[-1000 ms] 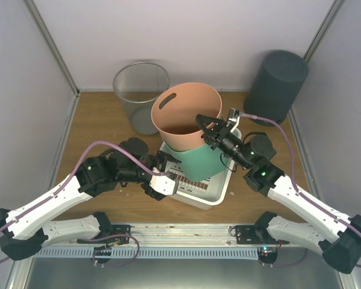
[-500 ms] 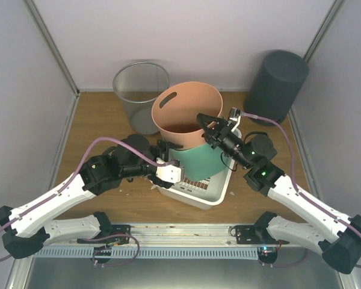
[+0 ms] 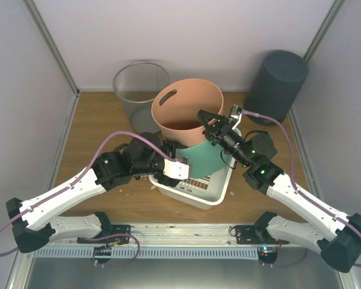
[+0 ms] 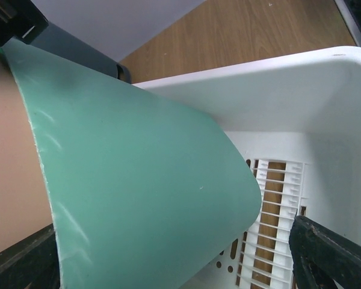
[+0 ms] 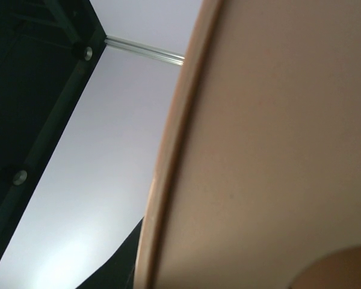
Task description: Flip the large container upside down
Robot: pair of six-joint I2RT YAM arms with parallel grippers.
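The large container (image 3: 186,111) is peach, with a separate green (image 3: 201,158) piece below it. It is tilted above a white slotted basket (image 3: 195,195), mouth facing up. My right gripper (image 3: 218,125) is shut on its right rim; the right wrist view shows the peach wall (image 5: 277,150) up close. My left gripper (image 3: 174,168) is open at the basket's left side. Its fingers (image 4: 331,253) stand wide apart on either side of the green piece (image 4: 138,180).
A wire mesh bin (image 3: 138,84) stands behind the container at the back left. A dark grey cylindrical bin (image 3: 277,84) stands at the back right. The basket wall (image 4: 301,96) rises just right of the green piece. Enclosure walls close in on both sides.
My left arm has moved back and right, bringing its open gripper to the green piece. The container's rim has shifted slightly back. My right gripper has kept its hold.
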